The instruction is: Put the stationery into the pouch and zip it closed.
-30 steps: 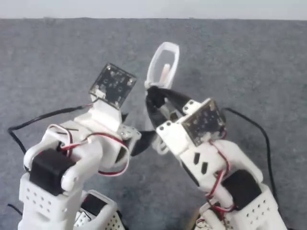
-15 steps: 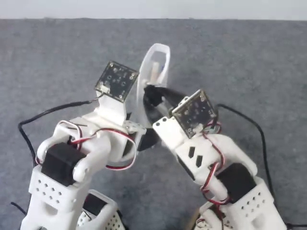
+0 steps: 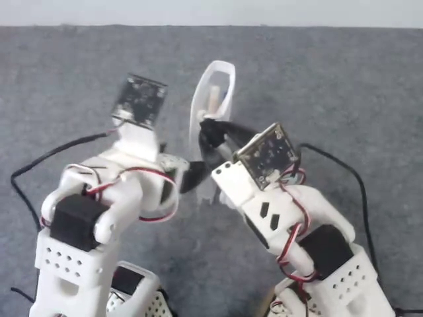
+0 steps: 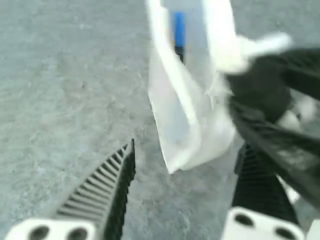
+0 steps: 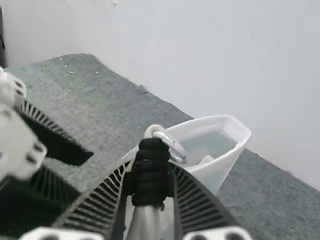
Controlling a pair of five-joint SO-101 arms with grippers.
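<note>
A translucent white pouch [image 3: 213, 92] is held upright off the grey table, its mouth open at the top. My right gripper [image 3: 210, 135] is shut on the black pull loop [image 5: 150, 167], which joins the pouch rim [image 5: 220, 125] through a metal ring [image 5: 167, 140]. Inside the pouch I see a blue pen [image 4: 178, 27] and a pale piece [image 3: 215, 99]. My left gripper [image 4: 187, 150] is open, one finger on either side of the pouch's lower corner [image 4: 180, 155], not touching it. From above, the left gripper [image 3: 188, 178] sits just left of the pouch's bottom.
The grey carpet-like table [image 3: 344, 86] spreads around both arms. A pale wall [image 5: 200, 45] rises behind the far edge. Black cables [image 3: 46, 165] trail on the table at the left and at the right [image 3: 360, 185]. Both arm bases crowd the near edge.
The right arm shifted the pouch slightly left, then held it. The left arm's wrist has swung left and back, and its gripper now sits a little nearer the far edge, by the pouch's bottom.
</note>
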